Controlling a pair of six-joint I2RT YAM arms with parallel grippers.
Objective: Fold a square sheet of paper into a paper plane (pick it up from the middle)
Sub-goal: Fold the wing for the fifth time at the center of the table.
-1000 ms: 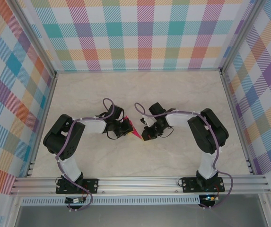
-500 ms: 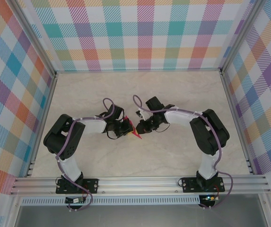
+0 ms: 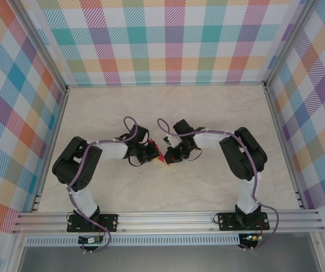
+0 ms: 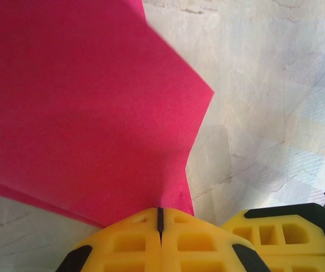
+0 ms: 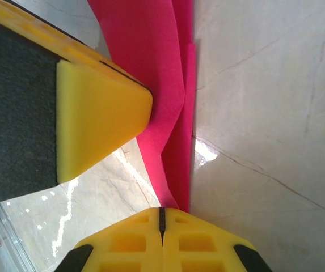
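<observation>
Meeting at the middle of the counter (image 3: pixel 207 113), two arms reach inward from their bases at the near edge, one from each side. Between them is one piece of magenta-pink paper (image 3: pixel 161 157), already creased and no flat square.

From above, the left tool (image 3: pixel 150 154) sits just left of the paper and the right tool (image 3: pixel 172 157) just right of it, the two nearly touching each other. Only a small pink sliver shows between them there.

On the left wrist camera the left tool (image 4: pixel 160 224) has its two yellow fingers pressed together, with only a thin dark seam between them. An edge of the paper (image 4: pixel 83 107) runs down into that seam, so this tool is clamped on the paper. The sheet spreads up and to the left from the grip, with one blunt corner pointing right over the marbled surface. One more yellow finger (image 4: pixel 281 232), belonging to the right tool, shows at the lower right.

On the right wrist camera the right tool (image 5: pixel 161 224) also has both fingers closed tight, and a narrow point of the paper (image 5: pixel 162 85) ends in their seam, pinched there. The paper here shows two overlapping layers with a lengthwise crease. One yellow wedge-shaped finger (image 5: pixel 94 107) of the left tool presses against the paper's left side.
</observation>
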